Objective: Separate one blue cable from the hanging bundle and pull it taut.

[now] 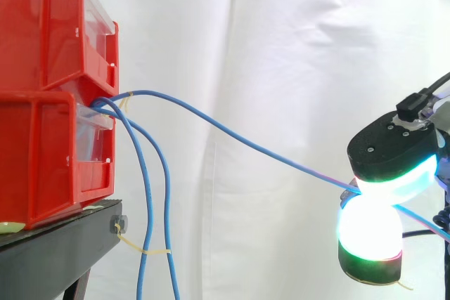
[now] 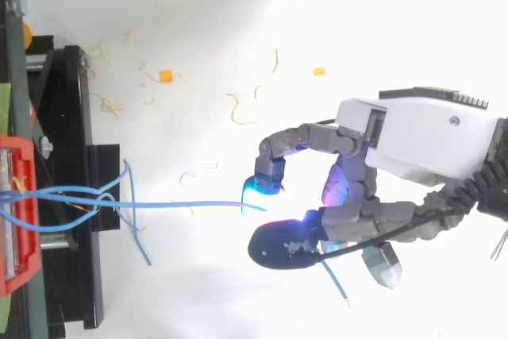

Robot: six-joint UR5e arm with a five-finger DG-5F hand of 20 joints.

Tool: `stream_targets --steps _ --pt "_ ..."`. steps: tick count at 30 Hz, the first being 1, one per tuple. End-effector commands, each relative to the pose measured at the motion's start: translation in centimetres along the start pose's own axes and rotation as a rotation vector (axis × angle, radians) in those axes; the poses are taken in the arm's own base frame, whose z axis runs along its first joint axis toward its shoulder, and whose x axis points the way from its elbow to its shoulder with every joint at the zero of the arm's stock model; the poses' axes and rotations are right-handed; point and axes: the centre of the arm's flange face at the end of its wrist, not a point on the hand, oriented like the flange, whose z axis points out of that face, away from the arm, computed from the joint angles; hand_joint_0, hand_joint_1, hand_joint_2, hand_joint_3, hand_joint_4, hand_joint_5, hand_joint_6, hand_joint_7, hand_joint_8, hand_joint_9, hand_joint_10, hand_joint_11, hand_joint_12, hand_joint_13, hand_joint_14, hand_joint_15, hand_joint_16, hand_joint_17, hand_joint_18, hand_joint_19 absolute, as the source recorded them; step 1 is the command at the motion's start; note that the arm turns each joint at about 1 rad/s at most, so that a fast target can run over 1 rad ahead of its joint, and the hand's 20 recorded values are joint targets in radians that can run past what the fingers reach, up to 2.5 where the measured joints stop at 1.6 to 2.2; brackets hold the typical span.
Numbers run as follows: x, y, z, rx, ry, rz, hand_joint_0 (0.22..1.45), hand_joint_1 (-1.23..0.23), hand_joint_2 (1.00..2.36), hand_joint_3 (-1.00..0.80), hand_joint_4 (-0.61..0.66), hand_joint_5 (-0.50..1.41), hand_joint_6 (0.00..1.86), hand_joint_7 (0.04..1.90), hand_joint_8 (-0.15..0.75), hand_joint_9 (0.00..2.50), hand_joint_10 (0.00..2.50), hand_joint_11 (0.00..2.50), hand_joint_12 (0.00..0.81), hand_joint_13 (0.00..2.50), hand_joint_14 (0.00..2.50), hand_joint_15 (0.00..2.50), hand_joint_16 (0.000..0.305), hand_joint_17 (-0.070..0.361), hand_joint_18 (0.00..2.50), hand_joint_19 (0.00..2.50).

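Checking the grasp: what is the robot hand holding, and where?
One thin blue cable, pinched between glowing pads of the robot hand, near its free end.

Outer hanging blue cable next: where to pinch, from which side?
Likely pinch the outer hanging cable on its vertical run beside the red bins, approaching from the side view's right: that side is open, and there it hangs apart from the inner hanging cable. The robot hand now pinches the pulled cable.

bins (image 1: 49, 96) on stand (image 1: 56, 251) left, hand (image 1: 390, 149) right, cable (image 1: 281, 156) between
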Motion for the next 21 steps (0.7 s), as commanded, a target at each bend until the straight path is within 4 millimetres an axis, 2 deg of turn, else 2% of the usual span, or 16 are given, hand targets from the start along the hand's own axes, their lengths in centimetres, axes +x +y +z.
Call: stream_targets --steps 1,6,15,21 --pt "-0.3 -0.1 0.0 0.003 -0.004 -0.001 0.71 -0.75 1.01 -0.03 0.17 0.13 0.51 1.06 0.156 2.01 0.02 0.43 0.263 1.32 0.02 0.53 0.046 0.104 0.93 0.58" --pt "-0.5 0.1 0.1 0.001 -0.006 0.003 0.71 -0.75 1.01 -0.03 0.18 0.12 0.51 1.06 0.156 2.01 0.02 0.43 0.262 1.32 0.02 0.54 0.046 0.104 0.93 0.58" --pt "-1.7 2.1 -0.4 -0.007 -0.016 0.011 0.71 -0.75 1.01 -0.04 0.18 0.12 0.51 1.06 0.156 2.0 0.02 0.43 0.265 1.32 0.02 0.53 0.046 0.104 0.92 0.58" --pt "-2.2 2.0 -0.7 0.015 -0.02 0.001 0.71 -0.75 1.01 -0.04 0.18 0.12 0.51 1.06 0.158 2.0 0.02 0.44 0.259 1.31 0.02 0.54 0.046 0.104 0.92 0.58"
